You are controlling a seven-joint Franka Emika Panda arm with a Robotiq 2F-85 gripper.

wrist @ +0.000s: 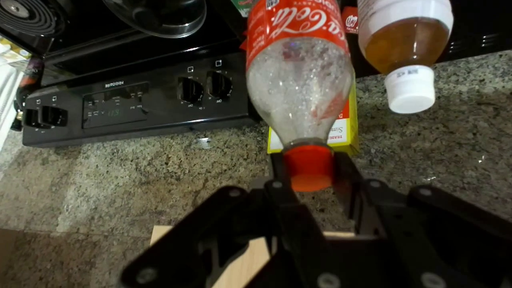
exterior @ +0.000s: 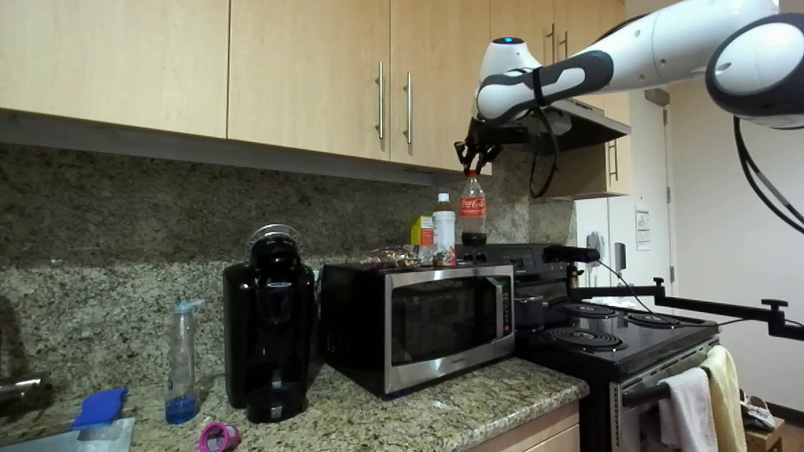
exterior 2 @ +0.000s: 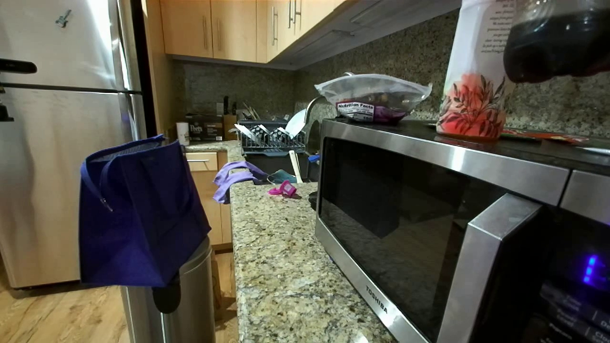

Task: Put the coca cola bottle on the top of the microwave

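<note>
Gripper pinching Coke by the red cap. Coke hangs upright, base higher than the microwave top and apart from it; from here I can't tell if it's directly over. White bottle and bag sit on the microwave.

Glare streaks the refrigerator, shadow dims the upper backsplash, the tool looks blurry.

The arm, in an exterior view, reaches from the upper right of the frame leftward to the bent wrist; beneath it, the black gripper points downward. In the wrist view, the two fingers are clamped just below centre.
</note>
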